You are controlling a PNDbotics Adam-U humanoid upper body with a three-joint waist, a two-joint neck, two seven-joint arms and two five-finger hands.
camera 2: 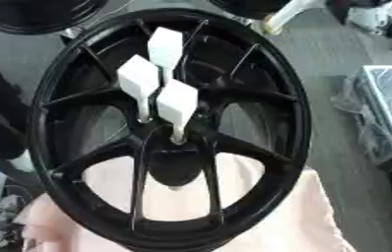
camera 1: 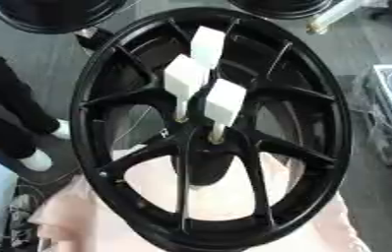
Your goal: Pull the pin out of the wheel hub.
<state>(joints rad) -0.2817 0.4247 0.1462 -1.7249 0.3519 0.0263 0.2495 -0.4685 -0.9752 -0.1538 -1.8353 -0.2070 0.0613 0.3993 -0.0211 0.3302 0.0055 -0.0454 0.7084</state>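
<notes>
Pins (camera 1: pixel 223 101) are standing white-headed in the black wheel hub (camera 1: pixel 201 142), only one hand is partly showing, so I am planning a straight pull along the nearest stem.

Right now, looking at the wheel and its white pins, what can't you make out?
- Hands: one only partly in view, the other in neither view.
- Far pin: its shaft hidden behind the middle pin, left eye view.
- Near pin: seating depth in the wheel hub unclear; black on black, blurred.
- Wheel rim: bottom cut off by frame edge.
</notes>
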